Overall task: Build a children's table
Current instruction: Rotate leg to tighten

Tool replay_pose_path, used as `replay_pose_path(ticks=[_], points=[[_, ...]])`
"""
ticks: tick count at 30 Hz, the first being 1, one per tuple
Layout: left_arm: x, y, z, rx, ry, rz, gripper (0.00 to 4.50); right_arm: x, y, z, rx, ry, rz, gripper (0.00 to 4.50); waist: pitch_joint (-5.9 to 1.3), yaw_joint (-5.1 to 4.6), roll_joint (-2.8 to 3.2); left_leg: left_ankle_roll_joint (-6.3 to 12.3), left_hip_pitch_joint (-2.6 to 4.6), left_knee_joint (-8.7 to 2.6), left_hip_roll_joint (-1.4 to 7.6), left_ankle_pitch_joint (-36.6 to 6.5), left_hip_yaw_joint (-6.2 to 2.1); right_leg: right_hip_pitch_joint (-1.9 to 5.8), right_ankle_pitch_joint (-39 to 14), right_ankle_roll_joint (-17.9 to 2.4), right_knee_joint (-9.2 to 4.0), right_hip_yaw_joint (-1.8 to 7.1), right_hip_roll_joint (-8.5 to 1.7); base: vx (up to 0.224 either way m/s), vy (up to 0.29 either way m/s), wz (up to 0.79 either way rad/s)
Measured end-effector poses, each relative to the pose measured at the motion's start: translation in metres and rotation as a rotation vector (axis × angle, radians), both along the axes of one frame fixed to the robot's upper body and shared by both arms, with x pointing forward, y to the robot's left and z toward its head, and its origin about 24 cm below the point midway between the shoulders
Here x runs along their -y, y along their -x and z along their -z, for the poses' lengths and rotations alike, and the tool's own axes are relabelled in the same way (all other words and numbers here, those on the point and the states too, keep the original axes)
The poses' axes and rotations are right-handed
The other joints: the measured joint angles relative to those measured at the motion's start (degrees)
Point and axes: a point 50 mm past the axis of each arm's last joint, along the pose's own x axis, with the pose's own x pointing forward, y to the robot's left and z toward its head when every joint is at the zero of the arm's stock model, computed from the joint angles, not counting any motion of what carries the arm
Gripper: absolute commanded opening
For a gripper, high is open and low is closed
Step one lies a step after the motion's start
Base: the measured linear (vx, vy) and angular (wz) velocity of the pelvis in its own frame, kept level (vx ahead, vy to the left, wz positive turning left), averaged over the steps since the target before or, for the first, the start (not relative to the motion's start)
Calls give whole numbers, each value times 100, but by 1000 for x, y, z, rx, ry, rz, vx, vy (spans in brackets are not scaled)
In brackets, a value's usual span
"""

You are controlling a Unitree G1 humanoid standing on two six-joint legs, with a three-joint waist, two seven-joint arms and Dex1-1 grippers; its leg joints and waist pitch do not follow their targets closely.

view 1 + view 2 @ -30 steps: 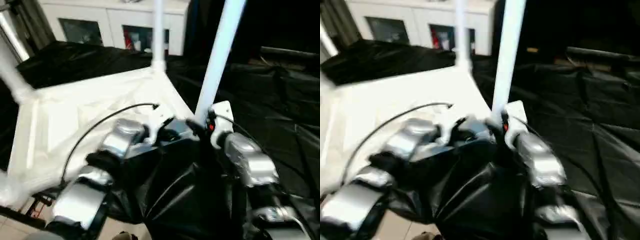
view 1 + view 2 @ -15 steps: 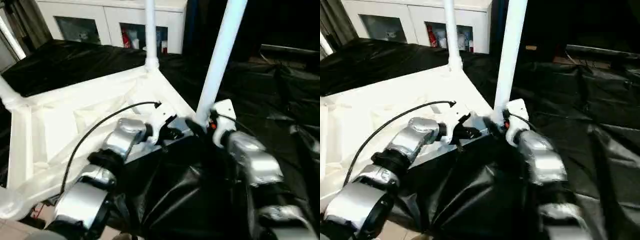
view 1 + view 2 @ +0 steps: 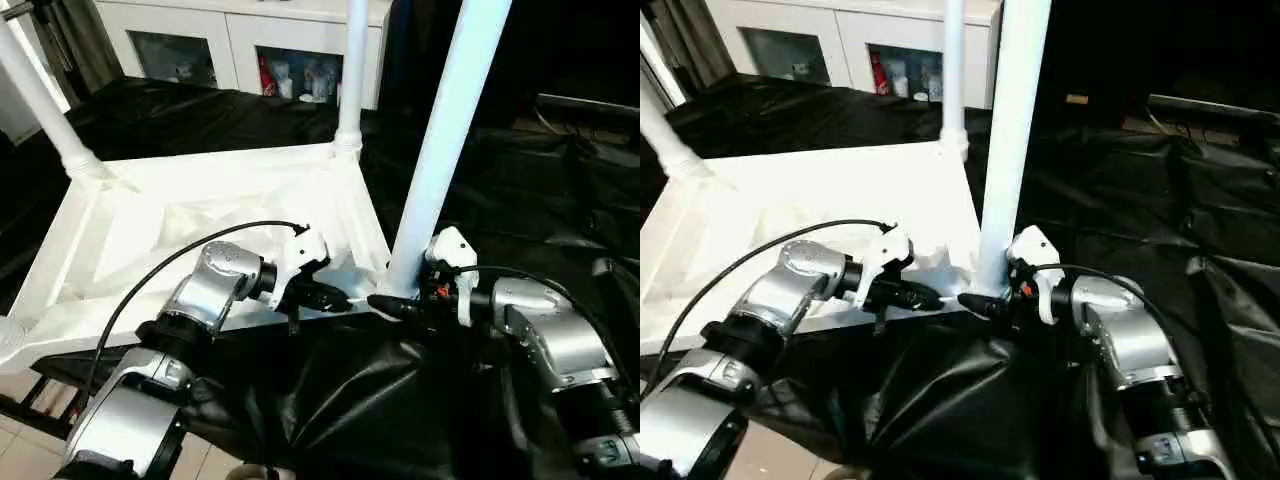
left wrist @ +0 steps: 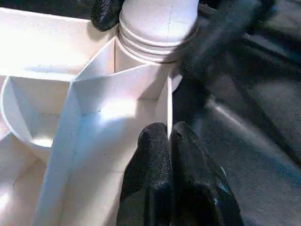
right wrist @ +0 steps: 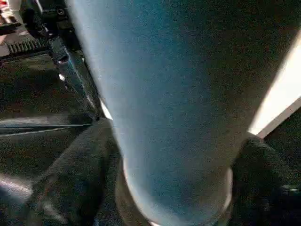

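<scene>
The children's table lies upside down, and its white ribbed top (image 3: 200,215) rests on black sheeting. Three white legs stand upright in its corner sockets: near right (image 3: 445,150), far right (image 3: 352,70) and far left (image 3: 40,100). My left gripper (image 3: 335,300) is shut on the top's thin near rim wall (image 4: 167,101), just beside the near right socket. My right gripper (image 3: 398,296) straddles the base of the near right leg (image 5: 169,94). One finger (image 5: 70,169) lies against each side of that leg.
Crumpled black sheeting (image 3: 560,200) covers the surface to the right and in front. White cabinets (image 3: 240,40) with glass doors stand behind. A strip of floor (image 3: 20,400) and a dark frame show under the top's near left corner.
The whole picture has shifted and steadied, so the camera moved. Both grippers stay at the near right corner, the left on the rim and the right at the leg's base.
</scene>
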Motion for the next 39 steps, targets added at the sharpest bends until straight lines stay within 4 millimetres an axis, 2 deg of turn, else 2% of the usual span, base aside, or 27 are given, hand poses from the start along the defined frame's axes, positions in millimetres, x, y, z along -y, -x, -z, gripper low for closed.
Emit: replay_pose_path(ticks=[8,13,19,21,22,28,32,37,39], points=[[-2,0,1,5,-2,-16,0,-2,1,2,-11,-7,28,276,-1,41,-1,0,6,6,2,0,1,0,-1,2,15,1,0,0,0,0],[9,-12,3,49,-11,-171,0,-11,-16,9,16,-23,303,270,-5,-51,-9,-2,17,27,-3,1,1,4,-25,41,41,7,-5,0,0,0],[37,-26,2,74,-11,-364,0,-25,-44,11,31,-60,698,269,-5,-199,-13,-2,10,33,-18,1,0,4,-26,43,18,6,-19,0,0,0],[42,-26,2,74,-7,-381,0,-26,-46,11,47,-54,726,269,-6,-218,-11,-1,9,29,-20,1,0,7,-25,43,7,6,-20,0,0,0],[42,-26,2,74,-6,-383,0,-26,-46,11,51,-58,727,324,-8,-219,-9,0,9,28,-21,1,0,8,-24,41,7,6,-20,0,0,0],[40,-26,0,69,2,-360,0,-26,-44,9,56,-73,695,375,-9,-214,-7,7,10,12,-20,-5,0,5,-5,10,14,4,-20,0,0,0],[36,-25,0,71,4,-322,0,-22,-39,8,66,-64,602,375,-8,-211,-8,7,5,-5,-19,-5,1,-5,-8,15,13,1,-19,0,0,0],[19,-16,2,54,10,-205,0,-5,-21,4,56,-12,334,375,-8,-183,-7,9,6,-22,-14,-4,1,-6,-15,25,10,-5,-15,0,0,0],[15,-13,1,46,12,-157,0,-4,-16,3,47,2,259,375,-7,-162,-5,8,6,-19,-13,-4,1,-7,-15,25,11,-6,-15,0,0,0]])
